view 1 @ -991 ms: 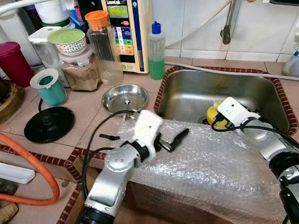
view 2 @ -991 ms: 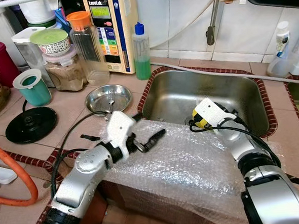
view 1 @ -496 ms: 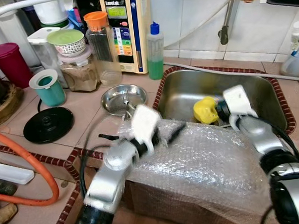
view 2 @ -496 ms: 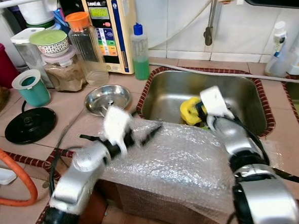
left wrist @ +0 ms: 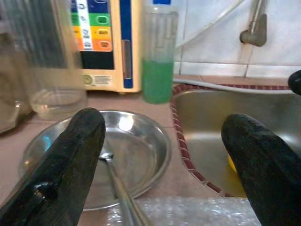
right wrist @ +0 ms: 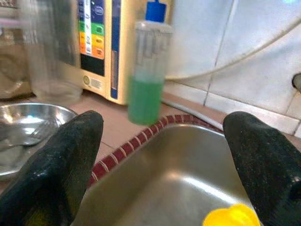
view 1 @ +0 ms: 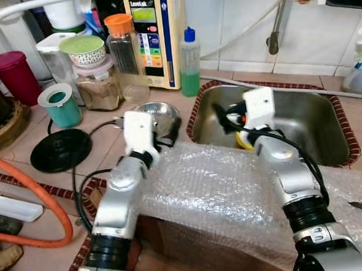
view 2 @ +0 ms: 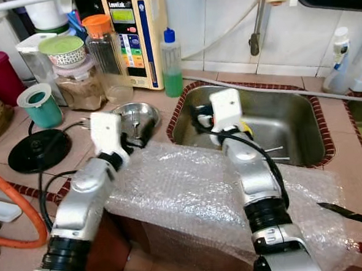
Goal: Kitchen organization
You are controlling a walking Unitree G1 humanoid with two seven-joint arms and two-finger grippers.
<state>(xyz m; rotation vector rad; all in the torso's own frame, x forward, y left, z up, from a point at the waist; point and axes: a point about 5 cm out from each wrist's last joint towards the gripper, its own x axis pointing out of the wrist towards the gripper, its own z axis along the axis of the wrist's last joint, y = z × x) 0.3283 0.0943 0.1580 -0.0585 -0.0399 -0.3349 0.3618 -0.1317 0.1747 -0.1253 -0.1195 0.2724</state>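
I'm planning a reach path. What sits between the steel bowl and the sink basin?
Bare tiled counter and the sink's red-tiled rim separate it from the steel bowl, per both eye views.

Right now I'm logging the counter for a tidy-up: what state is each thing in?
left gripper: open, holding nothing, in front of the steel bowl
right gripper: open, holding nothing, over the sink
steel bowl: upright, spoon inside
green liquid bottle: upright, capped, partly full
sink: no water, yellow object inside
orange-lidded jar: closed, near empty
teal cup: upright
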